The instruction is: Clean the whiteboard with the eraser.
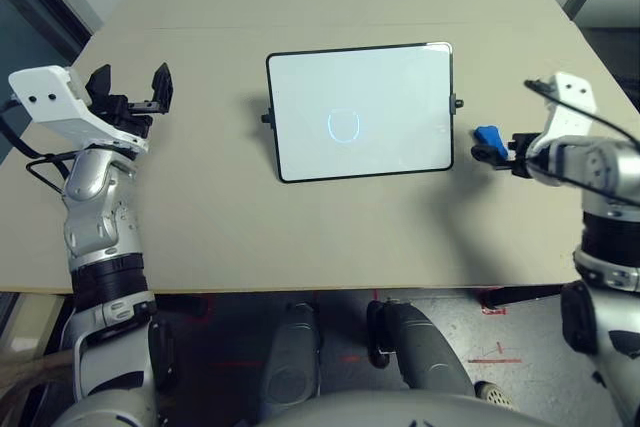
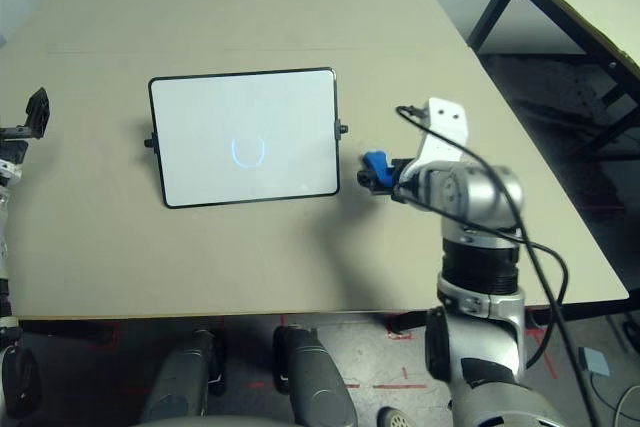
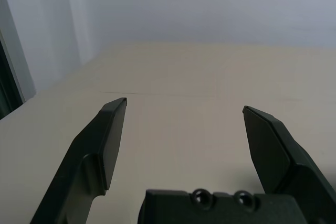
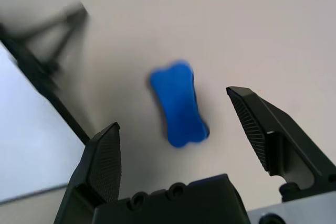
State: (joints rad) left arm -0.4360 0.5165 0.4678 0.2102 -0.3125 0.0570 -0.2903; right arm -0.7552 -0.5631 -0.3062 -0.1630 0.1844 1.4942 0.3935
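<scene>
The whiteboard (image 1: pixel 361 112) stands propped up at the desk (image 1: pixel 300 227) centre, long side running left-right, thin black frame, small black knobs on both short sides. A small blue loop mark (image 1: pixel 343 126) sits approx. mid-board; rest of the surface looks white.

The eraser (image 1: pixel 487 137), bright blue w/ pinched sides, is just right of the whiteboard's right edge, near its near-right corner, apart from the frame. In the right wrist view it shows as a blue bone-shaped block (image 4: pixel 178 103) on the desk surface, between the two black fingers but touching neither, w/ clear gaps on both sides.

Right hand (image 1: pixel 505 149) sits right over the eraser, pointing left toward the board; fingers spread wide, released, grasping nothing. Whether the eraser rests fully on the desk or is a bit above it can't be told, as the wrist view is blurred.

Left hand (image 1: pixel 128 87) is well to the left of the whiteboard, off the desk surface, pointing forward. Its fingers (image 3: pixel 107 140) stand wide apart w/ nothing between them, bare desk beyond.

A second table (image 2: pixel 590 7) stands far right, past the desk edge.
</scene>
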